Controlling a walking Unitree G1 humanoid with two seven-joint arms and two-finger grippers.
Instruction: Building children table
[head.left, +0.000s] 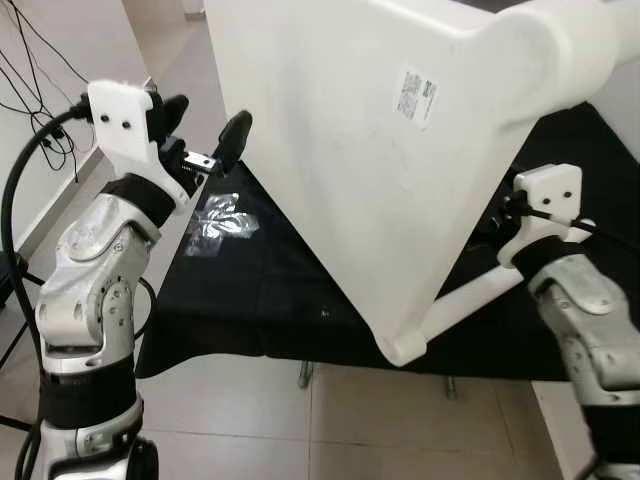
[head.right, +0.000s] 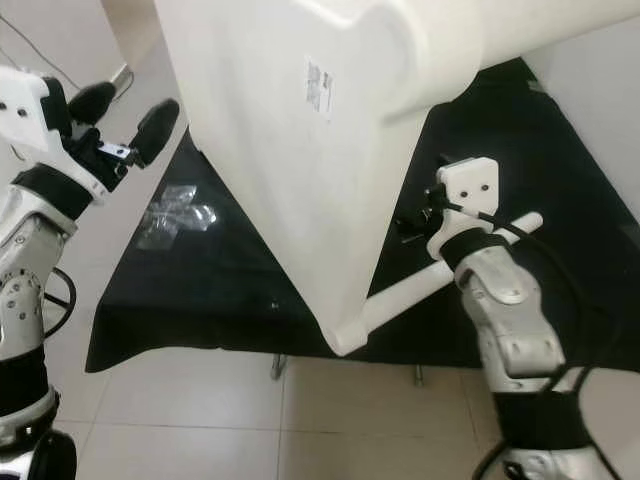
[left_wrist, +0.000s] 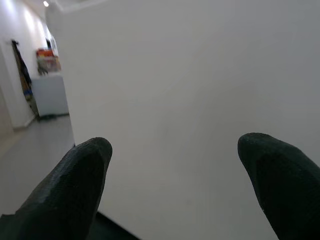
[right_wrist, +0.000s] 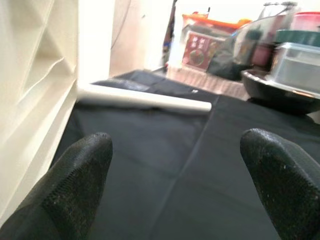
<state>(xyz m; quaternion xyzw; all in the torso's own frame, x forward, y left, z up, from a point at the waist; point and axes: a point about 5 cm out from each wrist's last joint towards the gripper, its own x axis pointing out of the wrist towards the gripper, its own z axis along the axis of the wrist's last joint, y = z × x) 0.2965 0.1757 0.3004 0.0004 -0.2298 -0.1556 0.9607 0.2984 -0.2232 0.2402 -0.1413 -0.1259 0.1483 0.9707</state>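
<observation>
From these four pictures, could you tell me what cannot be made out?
- White tabletop: upper part cut off by the head views' top edge.
- Label: print too small.
- Right gripper: fingertips hidden behind the tabletop in the head views.
- Plastic bag: contents too small.

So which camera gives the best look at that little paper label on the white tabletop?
The left eye view: the label faces the camera, largest there. The right eye view shows it smaller and slanted. The left wrist view sees bare tabletop; the right wrist view sees its edge.
</observation>
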